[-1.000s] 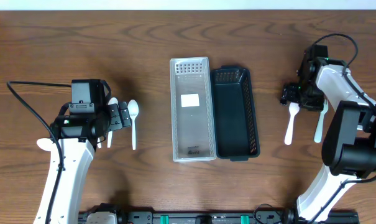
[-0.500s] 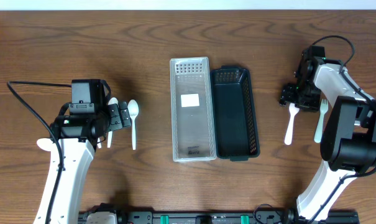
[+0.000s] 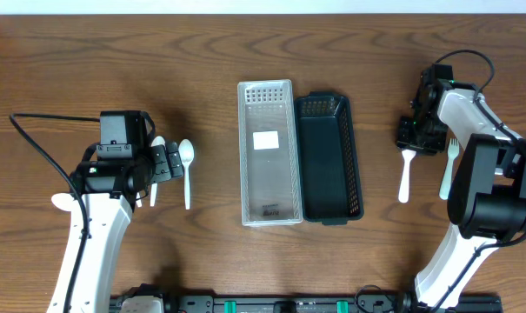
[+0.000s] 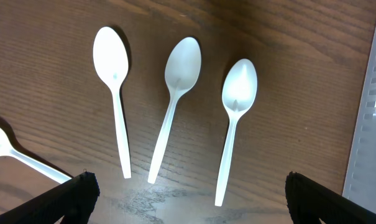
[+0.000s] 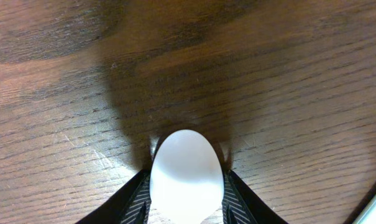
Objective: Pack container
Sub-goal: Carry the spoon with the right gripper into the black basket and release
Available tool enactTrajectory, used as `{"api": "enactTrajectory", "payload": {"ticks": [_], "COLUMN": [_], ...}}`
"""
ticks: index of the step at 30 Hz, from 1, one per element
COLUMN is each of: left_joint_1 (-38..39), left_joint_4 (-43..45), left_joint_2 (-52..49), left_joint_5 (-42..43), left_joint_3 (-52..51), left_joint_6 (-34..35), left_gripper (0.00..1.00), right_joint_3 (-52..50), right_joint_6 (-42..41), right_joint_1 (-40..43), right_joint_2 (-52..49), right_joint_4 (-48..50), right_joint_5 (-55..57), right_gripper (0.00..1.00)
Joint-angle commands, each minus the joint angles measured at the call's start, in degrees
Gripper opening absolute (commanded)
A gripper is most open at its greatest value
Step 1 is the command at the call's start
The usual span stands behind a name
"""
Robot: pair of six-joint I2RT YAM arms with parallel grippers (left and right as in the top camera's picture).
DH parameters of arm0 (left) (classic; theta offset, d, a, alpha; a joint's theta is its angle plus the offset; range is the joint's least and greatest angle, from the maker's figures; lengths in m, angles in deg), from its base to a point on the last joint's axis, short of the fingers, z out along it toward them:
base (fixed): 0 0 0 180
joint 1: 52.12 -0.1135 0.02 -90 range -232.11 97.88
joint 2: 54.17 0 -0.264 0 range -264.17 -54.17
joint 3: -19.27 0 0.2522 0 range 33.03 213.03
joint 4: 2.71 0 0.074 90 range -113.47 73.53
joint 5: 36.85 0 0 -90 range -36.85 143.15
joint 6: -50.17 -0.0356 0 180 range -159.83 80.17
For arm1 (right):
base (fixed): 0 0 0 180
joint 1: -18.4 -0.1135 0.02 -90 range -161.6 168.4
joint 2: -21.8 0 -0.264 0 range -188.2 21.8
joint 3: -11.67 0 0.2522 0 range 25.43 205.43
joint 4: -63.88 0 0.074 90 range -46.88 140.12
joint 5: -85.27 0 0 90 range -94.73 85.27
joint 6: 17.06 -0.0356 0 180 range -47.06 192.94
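The right end effector (image 5: 188, 186) pinches a spoon (image 3: 405, 174) by its smooth bowl, right of frame on the tabletop (image 3: 115, 52), well apart from the tray (image 3: 268, 187) — it could squirt free on lifting. Only the wrist view shows that pinch; only overhead shows the gap to the tray. The left end effector (image 4: 188, 199) gapes over three spoons (image 4: 175, 99).

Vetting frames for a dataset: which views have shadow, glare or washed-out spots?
Right wrist: a heavy shadow darkens the table above the spoon, whose bowl is washed out. Left wrist: sharp, slight sheen on wood below the three spoons. Overhead: even, crisp.
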Motion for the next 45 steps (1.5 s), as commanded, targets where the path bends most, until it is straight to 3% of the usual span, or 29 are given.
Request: {"api": "enactTrajectory", "payload": {"ticks": [1,5,10,22,30,38,40,44,45], "left_joint_1": [0.2,0.2,0.2,0.2,0.2,0.2,0.2,0.2,0.2], "left_joint_4": [-0.2,-0.2,-0.2,-0.2,-0.2,-0.2,-0.2,-0.2,-0.2], "left_joint_2": [0.0,0.0,0.0,0.0,0.0,0.0,0.0,0.0,0.0], "left_joint_5": [-0.3,-0.3,-0.3,-0.3,-0.3,-0.3,-0.3,-0.3,-0.3], "left_joint_3": [1.3,1.3,1.3,1.3,1.3,1.3,1.3,1.3,1.3], "left_joint_6": [0.7,0.7,0.7,0.7,0.7,0.7,0.7,0.7,0.7], "left_gripper": [0.98,0.98,0.98,0.98,0.98,0.98,0.98,0.98,0.98], "right_joint_3": [-0.3,-0.2,4.1,23.4,21.5,14.9,14.1,14.1,14.2], "right_joint_6": [0.1,0.2,0.3,0.9,-3.7,-6.0,-5.9,-5.9,-5.9], "right_joint_1": [-0.2,-0.2,-1.5,-15.6,-27.1,-30.3,-30.3,-30.2,-30.2], "right_joint_2": [-2.4,-2.2,0.8,11.4,9.3,2.6,2.0,2.1,2.1], "right_joint_4": [-0.2,-0.2,-4.2,-14.8,-13.8,-11.6,-11.2,-10.7,-10.7], "right_joint_5": [1.7,1.8,0.9,-4.1,-4.9,-5.8,-5.8,-5.8,-5.8], "right_gripper": [0.34,0.1,0.01,0.01,0.01,0.01,0.06,0.43,0.45]}}
